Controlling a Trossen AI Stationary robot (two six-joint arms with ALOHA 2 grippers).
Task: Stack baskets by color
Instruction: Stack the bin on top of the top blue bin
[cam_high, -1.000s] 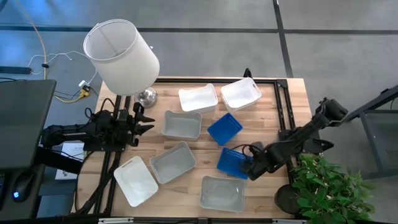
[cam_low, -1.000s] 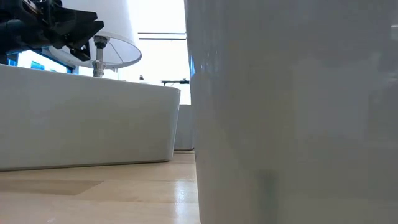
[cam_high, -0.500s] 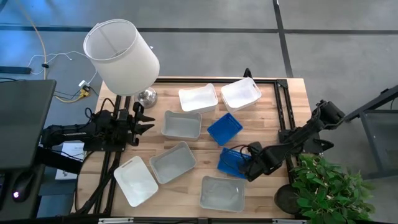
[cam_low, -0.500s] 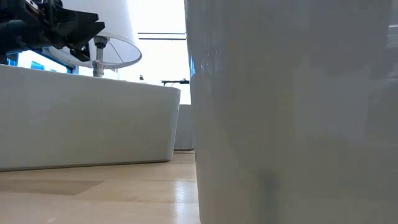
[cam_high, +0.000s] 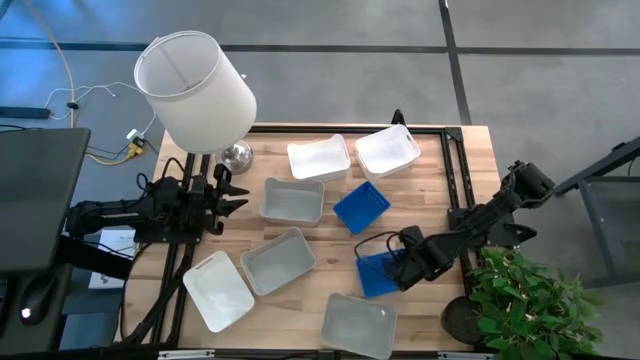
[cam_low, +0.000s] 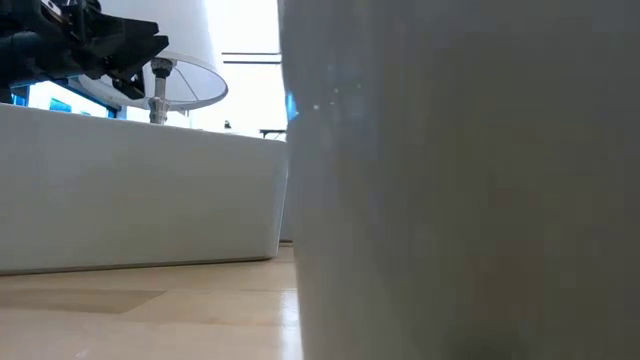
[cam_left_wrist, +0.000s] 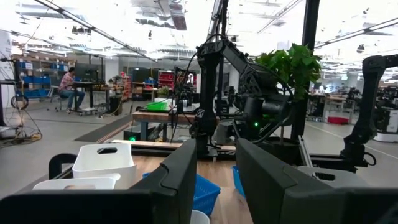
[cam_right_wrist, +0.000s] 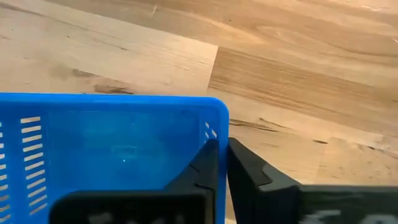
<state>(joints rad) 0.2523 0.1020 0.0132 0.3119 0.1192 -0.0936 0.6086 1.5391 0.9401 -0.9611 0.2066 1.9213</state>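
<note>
right wrist view: your right gripper (cam_right_wrist: 222, 163) is clamped on the rim of a blue basket (cam_right_wrist: 106, 149), near the table's (cam_high: 470, 170) front right. left gripper (cam_high: 228, 190) partly open, holding nothing, at the left edge beside the lamp (cam_high: 195, 90).

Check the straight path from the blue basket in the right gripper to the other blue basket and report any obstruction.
Nothing visible blocks it. The right gripper is shut on the near blue basket; only bare wood separates it from the other blue basket.

right gripper (cam_high: 397, 268) on blue basket (cam_high: 376, 276)
</note>
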